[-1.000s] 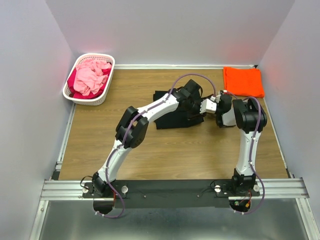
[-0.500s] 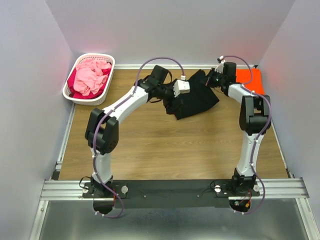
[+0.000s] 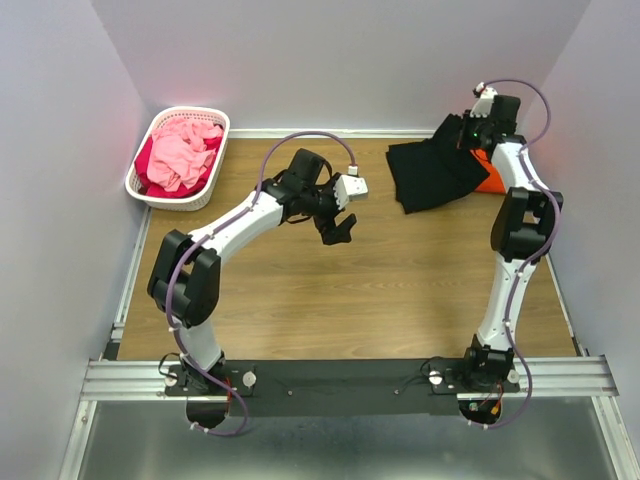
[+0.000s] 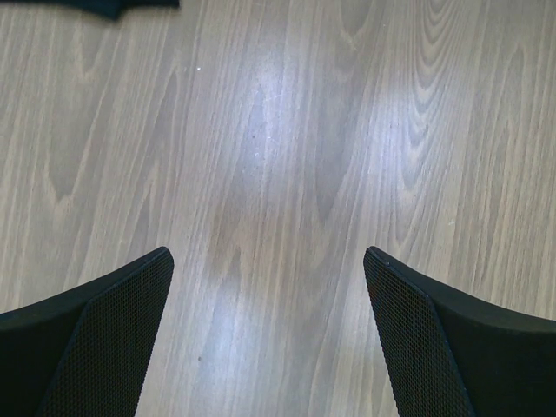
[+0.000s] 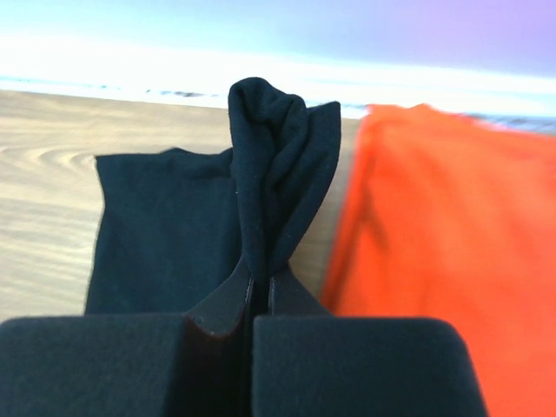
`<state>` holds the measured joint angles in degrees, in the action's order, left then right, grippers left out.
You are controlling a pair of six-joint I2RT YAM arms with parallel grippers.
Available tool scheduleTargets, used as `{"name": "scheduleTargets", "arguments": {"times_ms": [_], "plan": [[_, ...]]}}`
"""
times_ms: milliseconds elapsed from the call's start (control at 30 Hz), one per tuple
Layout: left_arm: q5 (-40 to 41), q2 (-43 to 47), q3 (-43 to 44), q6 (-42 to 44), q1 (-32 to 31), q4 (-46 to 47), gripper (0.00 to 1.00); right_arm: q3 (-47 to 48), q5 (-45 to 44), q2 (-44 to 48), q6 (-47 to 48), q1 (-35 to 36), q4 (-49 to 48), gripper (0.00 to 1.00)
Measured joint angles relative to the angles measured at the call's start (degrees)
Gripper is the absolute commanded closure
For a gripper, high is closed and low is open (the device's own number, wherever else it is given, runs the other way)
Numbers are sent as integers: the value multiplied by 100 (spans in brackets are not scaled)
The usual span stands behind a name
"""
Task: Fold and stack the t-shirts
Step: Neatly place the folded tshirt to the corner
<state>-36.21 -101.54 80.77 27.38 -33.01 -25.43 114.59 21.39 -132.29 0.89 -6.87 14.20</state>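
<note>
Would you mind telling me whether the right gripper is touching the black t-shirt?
Touching. The right wrist view shows the right gripper shut on a fold of the black t-shirt.

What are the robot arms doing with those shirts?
The right gripper pinches a bunched fold of the large black cloth t-shirt, which lies at the far right of the wooden table, partly over the bright orange cloth t-shirt. The left gripper hangs open above the table, holding nothing. Pink clothes sit in the white lattice plastic basket.

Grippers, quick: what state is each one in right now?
Left gripper: open, holding nothing.
Right gripper: shut on a fold of the black t-shirt.
</note>
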Motion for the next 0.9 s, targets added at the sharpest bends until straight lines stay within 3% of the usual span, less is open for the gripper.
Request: {"name": "scheduleTargets", "arguments": {"times_ms": [267,900], "plan": [[48,83,-162,-28,4,175,2,479,-146,2,518,-162,238,100],[81,256,-372,-35,4,262,1,1032,-173,170,564,-291,627,100]]}}
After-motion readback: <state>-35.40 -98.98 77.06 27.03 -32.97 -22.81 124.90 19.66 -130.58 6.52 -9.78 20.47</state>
